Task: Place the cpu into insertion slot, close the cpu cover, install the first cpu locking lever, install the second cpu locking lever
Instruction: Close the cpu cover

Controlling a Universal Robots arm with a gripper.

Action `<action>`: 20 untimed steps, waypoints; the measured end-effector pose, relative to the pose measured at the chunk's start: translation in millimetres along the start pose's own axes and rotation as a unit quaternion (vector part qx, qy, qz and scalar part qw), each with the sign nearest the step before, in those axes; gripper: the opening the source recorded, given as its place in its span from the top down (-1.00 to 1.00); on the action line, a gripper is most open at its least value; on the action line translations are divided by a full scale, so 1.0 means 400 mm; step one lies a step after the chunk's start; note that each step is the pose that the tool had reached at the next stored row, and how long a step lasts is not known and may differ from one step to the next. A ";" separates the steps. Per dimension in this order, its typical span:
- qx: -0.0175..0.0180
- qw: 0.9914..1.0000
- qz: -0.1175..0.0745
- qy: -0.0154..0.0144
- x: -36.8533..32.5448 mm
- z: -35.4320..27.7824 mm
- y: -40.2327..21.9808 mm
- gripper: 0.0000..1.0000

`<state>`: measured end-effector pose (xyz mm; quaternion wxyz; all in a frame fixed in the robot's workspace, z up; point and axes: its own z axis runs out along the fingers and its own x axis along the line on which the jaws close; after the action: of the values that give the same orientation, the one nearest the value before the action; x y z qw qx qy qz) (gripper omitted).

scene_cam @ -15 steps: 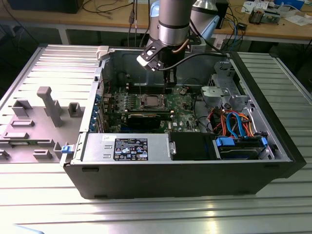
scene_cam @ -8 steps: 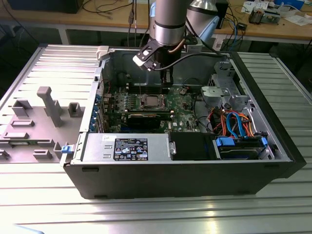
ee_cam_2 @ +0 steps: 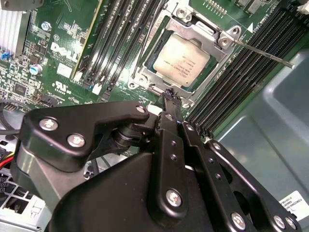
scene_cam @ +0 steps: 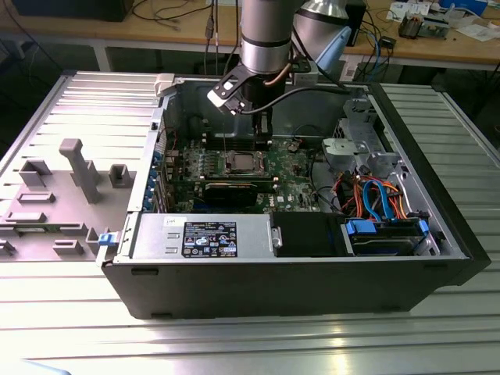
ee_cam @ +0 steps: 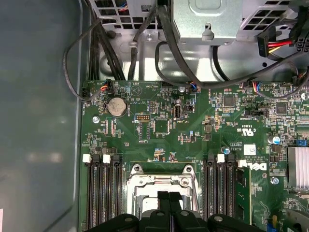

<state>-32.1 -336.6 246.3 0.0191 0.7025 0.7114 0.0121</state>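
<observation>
I see the arm over the open computer case (scene_cam: 437, 226), upper centre of the exterior view. The gripper (scene_cam: 263, 131) hangs just above the green motherboard (scene_cam: 293, 168), close beside the insertion slot (ee_cam: 162, 169).

1. Pincer state: in both wrist views the two black fingers (ee_cam_2: 166, 125) are pressed together with nothing between them. Their tips sit at the edge of the socket; I cannot tell whether they touch it.
2. The cpu (ee_cam_2: 181, 63) lies flat in the slot, silver top up, at the centre of the exterior view.
3. The cpu cover (ee_cam_2: 150, 55) lies down around the chip, which shows through its window.
4. A thin metal lever (ee_cam_2: 260, 52) runs from one socket corner out over the black memory slots (ee_cam_2: 120, 43).
5. The grey power supply box (scene_cam: 199, 234) sits at the lower middle of the exterior view.
</observation>
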 end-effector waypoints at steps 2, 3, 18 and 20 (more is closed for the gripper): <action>0.000 1.000 0.000 0.000 0.000 0.000 0.000 0.79; 0.000 1.000 0.000 0.000 0.000 0.000 0.000 0.79; 0.000 1.000 -0.001 0.000 0.000 0.017 -0.055 0.79; 0.000 1.000 -0.001 0.000 0.000 0.018 -0.055 0.79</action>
<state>-53.9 -336.9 238.2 0.0193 0.7014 0.7124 0.0124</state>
